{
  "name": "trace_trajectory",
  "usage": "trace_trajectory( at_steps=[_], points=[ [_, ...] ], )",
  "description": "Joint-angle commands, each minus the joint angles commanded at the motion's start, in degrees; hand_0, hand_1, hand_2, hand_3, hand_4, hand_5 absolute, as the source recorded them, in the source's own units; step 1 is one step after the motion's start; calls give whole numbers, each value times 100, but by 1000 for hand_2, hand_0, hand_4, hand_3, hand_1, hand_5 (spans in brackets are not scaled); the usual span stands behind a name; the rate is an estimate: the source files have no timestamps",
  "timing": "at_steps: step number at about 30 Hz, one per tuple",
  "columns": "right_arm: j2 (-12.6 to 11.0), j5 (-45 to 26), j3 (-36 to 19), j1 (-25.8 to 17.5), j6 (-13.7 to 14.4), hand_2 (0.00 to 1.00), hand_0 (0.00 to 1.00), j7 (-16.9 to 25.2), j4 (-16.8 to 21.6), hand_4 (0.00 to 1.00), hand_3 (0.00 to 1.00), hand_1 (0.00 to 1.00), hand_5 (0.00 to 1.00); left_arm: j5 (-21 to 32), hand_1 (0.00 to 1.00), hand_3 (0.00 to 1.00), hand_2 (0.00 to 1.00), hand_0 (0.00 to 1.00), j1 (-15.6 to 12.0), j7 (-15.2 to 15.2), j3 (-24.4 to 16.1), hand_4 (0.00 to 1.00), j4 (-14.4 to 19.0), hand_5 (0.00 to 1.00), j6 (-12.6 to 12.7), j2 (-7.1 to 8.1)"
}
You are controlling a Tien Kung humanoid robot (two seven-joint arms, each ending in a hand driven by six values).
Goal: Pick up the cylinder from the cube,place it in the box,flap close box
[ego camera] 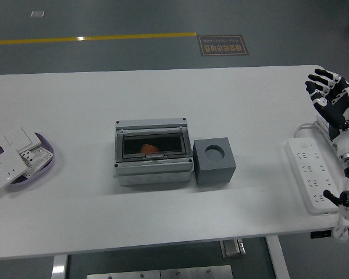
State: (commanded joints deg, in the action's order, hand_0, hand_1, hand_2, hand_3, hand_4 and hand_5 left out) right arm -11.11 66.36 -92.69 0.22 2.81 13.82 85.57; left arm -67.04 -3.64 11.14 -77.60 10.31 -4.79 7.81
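Observation:
A grey box [153, 152] sits mid-table with its dark transparent flap down. An orange cylinder [149, 149] shows through the flap, inside the box. Right beside the box stands a grey cube [214, 161] whose round top hole is empty. My right hand [330, 96] hovers at the table's right edge, far from the cube, with fingers spread and nothing in them. The left arm is out of view.
A white power strip [312, 173] with its cable lies at the right edge, under my right arm. A purple dish [49, 161] with several white wall switches and sockets sits at the left edge.

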Motion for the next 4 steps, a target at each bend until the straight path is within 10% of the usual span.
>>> trace_trajectory(
  at_steps=[4],
  points=[
    [-4,4,15,3,1,675,711,-6,-4,750,672,667,249,6,665,639,583,637,-8,2,1,714,0,283,2,-5]
  ],
)
